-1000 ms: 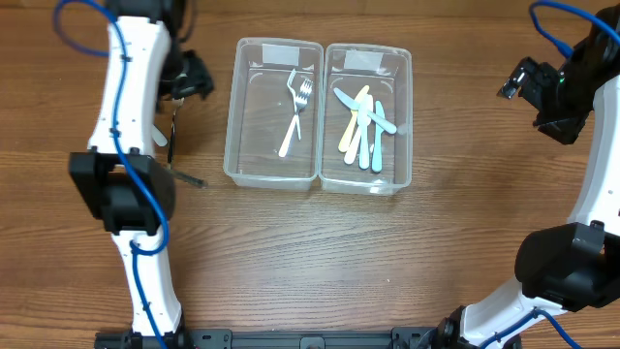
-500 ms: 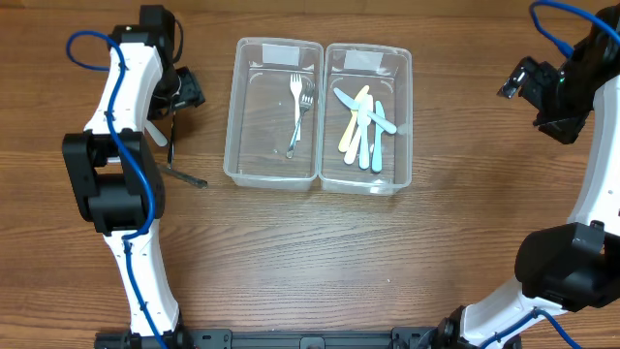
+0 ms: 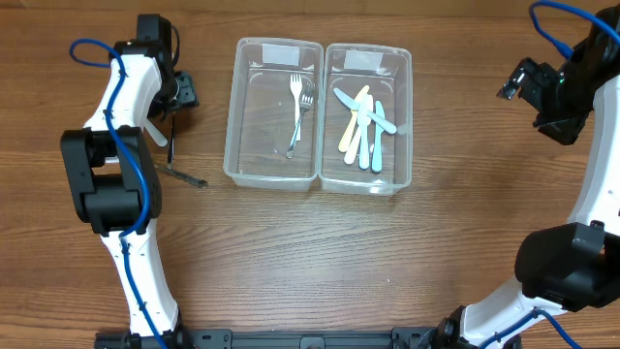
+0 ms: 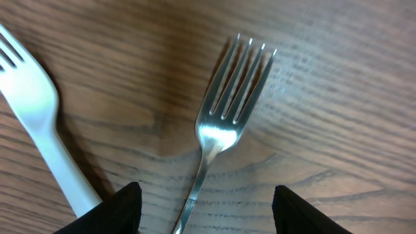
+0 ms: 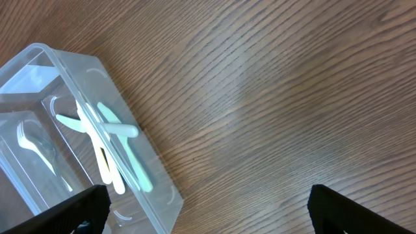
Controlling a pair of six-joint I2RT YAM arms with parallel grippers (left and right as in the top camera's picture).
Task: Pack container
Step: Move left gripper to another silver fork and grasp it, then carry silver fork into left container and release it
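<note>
Well, the metal fork [image 4: 218,133] lies flat on the bare table [image 3: 339,262], toward its far left corner and just off the left side of the two clear containers. In the overhead view its long axis runs roughly from the far edge toward the near edge, about parallel to the long walls of the containers. Which end carries the tines I cannot make out from up there.

From the left wrist camera the tines point away from the fingers, leaning a touch to the right, and the handle runs back down between them. The left gripper [image 4: 207,207] hangs low over that handle, its jaws partly spread with one finger on either side. There is bare wood between each finger and the metal, so it grips nothing. A white plastic fork [image 4: 39,123] lies just beside the metal one on its left, angled a little away from it and not touching it.

The left container [image 3: 232,116] holds forks [image 3: 298,107] lying lengthwise. The right container [image 3: 405,116], touching it side by side, holds yellow and teal plastic knives [image 3: 363,131]. Another thin piece of cutlery [image 3: 184,177] lies slantwise near the left container's near corner.

The right gripper [image 5: 205,208] hovers well off toward the right edge of the table, jaws spread wide and empty.
</note>
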